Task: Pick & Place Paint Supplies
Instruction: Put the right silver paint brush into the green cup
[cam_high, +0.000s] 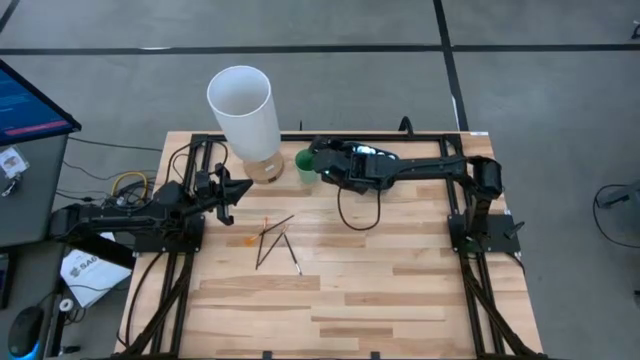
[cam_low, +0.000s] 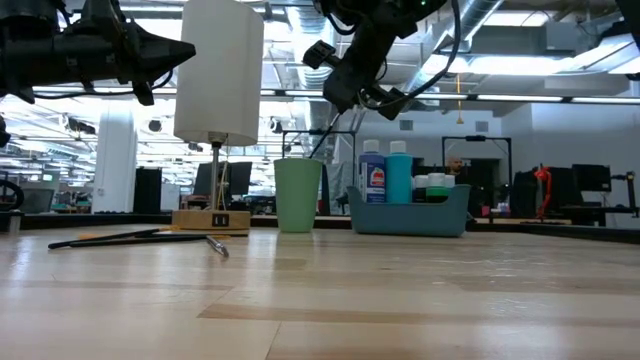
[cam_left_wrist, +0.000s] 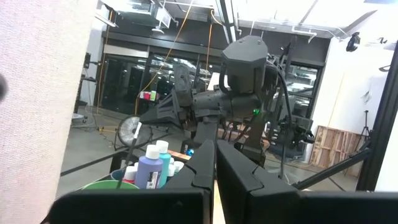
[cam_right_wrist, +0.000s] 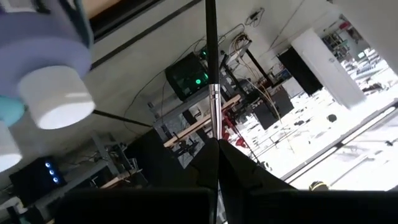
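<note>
We are in the placing step. The right gripper (cam_high: 318, 160) hangs above the green cup (cam_high: 305, 165), its jaws closed on a thin brush (cam_right_wrist: 211, 81) that points down toward the cup mouth, as the low view shows. The left gripper (cam_high: 238, 188) waits beside the lamp (cam_high: 243, 110), raised off the bench (cam_high: 380, 290), jaws closed and holding nothing.

Four more brushes (cam_high: 275, 240) lie crossed on the bench, in the middle, just in front of the left gripper. The paint bottles (cam_low: 385, 172) stand in the blue tray (cam_low: 408, 212) beside the cup.

We judge that the next move calls for lowering the brush until its tip is inside the cup rim, then opening the jaws. The shaft is thin, so we must keep it centred over the mouth to avoid tipping the cup
</note>
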